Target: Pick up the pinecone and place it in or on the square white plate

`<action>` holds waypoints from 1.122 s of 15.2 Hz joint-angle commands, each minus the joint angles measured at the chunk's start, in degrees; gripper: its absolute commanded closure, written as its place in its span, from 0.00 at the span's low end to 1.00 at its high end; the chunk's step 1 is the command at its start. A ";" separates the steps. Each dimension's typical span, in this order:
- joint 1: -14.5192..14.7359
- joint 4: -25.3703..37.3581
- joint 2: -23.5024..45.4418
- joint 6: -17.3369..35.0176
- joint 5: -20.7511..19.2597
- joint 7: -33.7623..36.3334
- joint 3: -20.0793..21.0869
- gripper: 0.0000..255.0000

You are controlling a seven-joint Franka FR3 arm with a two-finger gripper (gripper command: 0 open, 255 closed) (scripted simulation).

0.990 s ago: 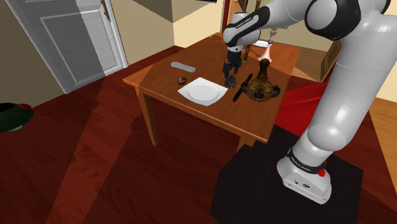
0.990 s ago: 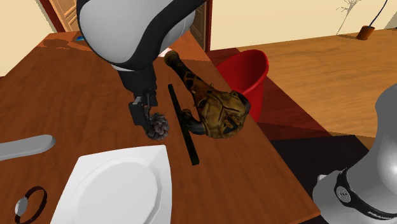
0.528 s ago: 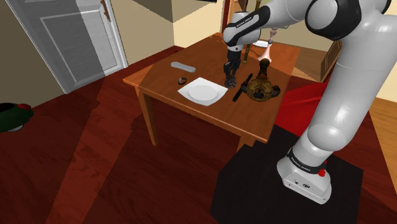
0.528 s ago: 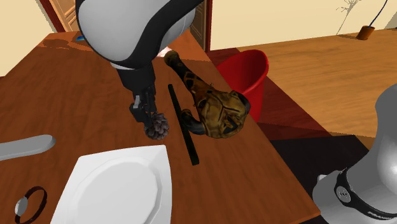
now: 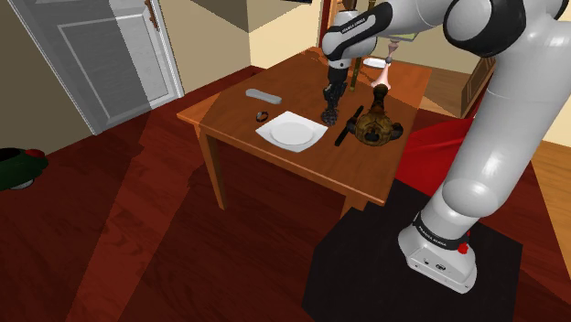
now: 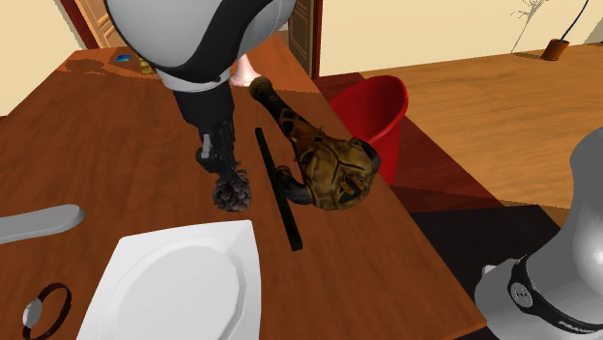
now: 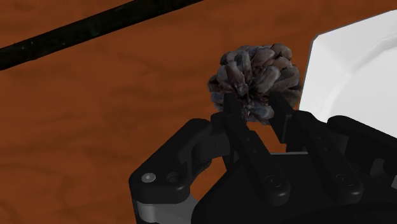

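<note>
The pincer (image 7: 256,112) is closed nearly all the way, its two black fingers clasping the base of the pinecone (image 7: 257,79), whose grey-brown scales stick out past the fingertips. In the second exterior view the pincer (image 6: 222,172) points straight down with the pinecone (image 6: 233,194) at its tip, over the brown wooden worktop (image 6: 106,145). The cone is just beyond the far corner of the square white plate (image 6: 184,285) and beside a thin black rod (image 6: 276,188). Whether the cone touches the wood I cannot tell. The plate lies flat on the worktop with nothing on it. On the rod's other side lies a mottled brown object with a long neck (image 6: 333,172), near the worktop's edge, and a red bucket (image 6: 372,111) stands on the floor past that edge. In the shoulder view the pinecone (image 5: 330,117) is just beside the plate (image 5: 292,132), on its upper right.
</note>
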 commanded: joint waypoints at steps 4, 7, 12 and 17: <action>0.15 2.01 -1.48 -3.52 -0.61 0.46 -0.07 1.00; 0.21 3.44 -2.24 -5.68 -0.91 0.67 -0.10 1.00; 0.27 6.09 -3.27 -9.31 -1.32 0.95 -0.15 1.00; 2.42 7.70 -3.50 -11.07 -1.46 4.93 1.58 1.00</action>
